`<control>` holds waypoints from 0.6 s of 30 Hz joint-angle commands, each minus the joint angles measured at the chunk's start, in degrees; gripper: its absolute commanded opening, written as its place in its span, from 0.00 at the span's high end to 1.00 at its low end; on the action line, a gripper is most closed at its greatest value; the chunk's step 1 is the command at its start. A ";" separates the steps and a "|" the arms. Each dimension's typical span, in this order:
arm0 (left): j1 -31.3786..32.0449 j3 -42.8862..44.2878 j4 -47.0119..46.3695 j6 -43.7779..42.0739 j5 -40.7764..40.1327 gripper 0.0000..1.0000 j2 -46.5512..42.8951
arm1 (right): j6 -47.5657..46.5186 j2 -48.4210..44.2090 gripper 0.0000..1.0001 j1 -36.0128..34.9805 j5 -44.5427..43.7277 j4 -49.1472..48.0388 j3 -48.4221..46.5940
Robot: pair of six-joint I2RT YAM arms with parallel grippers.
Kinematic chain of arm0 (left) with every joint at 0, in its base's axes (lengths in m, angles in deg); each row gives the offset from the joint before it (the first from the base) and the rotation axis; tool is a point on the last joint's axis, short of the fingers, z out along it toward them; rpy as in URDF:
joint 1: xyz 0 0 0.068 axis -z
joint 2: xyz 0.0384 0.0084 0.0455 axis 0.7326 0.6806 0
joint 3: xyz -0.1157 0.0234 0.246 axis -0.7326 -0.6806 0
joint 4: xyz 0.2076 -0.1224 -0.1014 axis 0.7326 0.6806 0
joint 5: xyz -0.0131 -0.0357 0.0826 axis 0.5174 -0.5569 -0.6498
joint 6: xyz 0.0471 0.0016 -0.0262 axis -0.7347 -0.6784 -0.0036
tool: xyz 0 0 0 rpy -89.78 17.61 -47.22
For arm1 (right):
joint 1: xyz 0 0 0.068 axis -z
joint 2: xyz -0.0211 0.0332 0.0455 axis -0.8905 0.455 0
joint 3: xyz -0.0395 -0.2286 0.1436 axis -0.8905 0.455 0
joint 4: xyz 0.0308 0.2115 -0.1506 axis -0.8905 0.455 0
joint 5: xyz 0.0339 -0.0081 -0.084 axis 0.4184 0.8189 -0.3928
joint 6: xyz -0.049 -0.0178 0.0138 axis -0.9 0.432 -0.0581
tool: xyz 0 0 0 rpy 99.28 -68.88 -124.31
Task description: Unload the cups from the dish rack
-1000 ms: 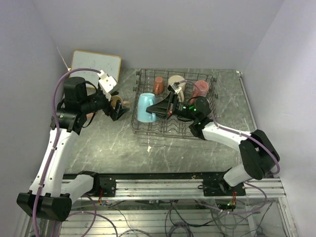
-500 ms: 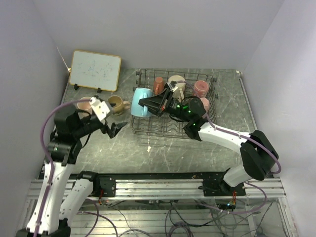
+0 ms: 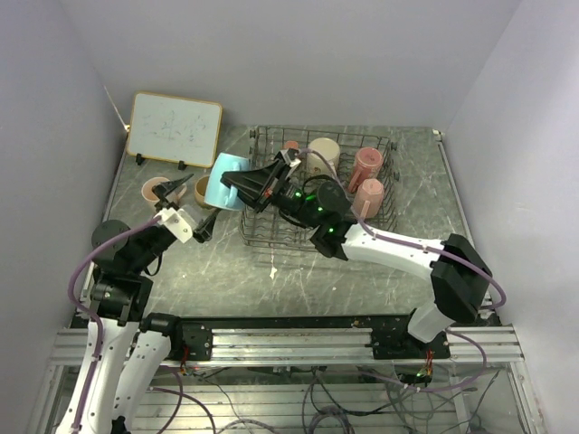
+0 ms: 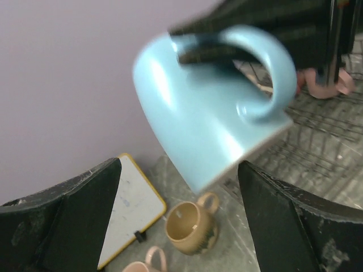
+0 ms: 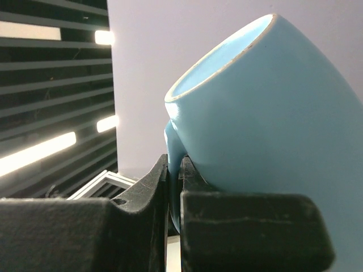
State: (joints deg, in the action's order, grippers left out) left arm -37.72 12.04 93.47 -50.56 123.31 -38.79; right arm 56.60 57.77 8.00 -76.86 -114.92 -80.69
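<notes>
My right gripper (image 3: pixel 239 179) is shut on the handle of a light blue mug (image 3: pixel 220 186) and holds it tilted in the air, left of the dark wire dish rack (image 3: pixel 318 237). In the right wrist view the fingers (image 5: pixel 148 190) pinch the handle under the mug (image 5: pixel 266 113). My left gripper (image 3: pixel 188 206) is open and empty, just below and left of the blue mug (image 4: pixel 210 107). A tan mug (image 4: pixel 190 226) and a pink mug (image 3: pixel 153 191) stand on the table. A cream mug (image 3: pixel 324 151), a salmon mug (image 3: pixel 289 145) and two pink mugs (image 3: pixel 365 164) sit in the rack.
A wood-framed whiteboard (image 3: pixel 174 129) leans at the back left, also in the left wrist view (image 4: pixel 127 207). Walls close in the table on the left, back and right. The rack (image 4: pixel 317 141) stands at the back middle.
My right gripper has carried the blue mug left, out of the rack and over the table. My left arm has risen a little, its open jaws now under the mug.
</notes>
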 commanded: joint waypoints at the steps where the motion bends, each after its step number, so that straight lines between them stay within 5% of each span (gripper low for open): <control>1: 0.28 0.27 -8.15 -0.80 -3.32 0.06 -1.64 | 1.88 1.49 1.00 -1.99 -3.75 -4.53 -3.16; 12: 0.28 -3.24 -11.57 -6.96 -2.95 0.13 -4.54 | 3.29 5.35 1.00 -6.10 -3.44 -4.44 -8.09; 18: 0.28 -8.42 -21.08 -15.87 -6.72 0.44 -6.57 | 3.18 4.54 1.00 -6.84 -3.31 -3.25 -7.55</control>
State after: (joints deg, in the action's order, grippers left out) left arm -37.72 5.55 82.63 -59.08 119.95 -44.64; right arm 59.66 63.39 1.99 -80.88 -115.10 -86.24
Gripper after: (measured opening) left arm 0.636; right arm 0.041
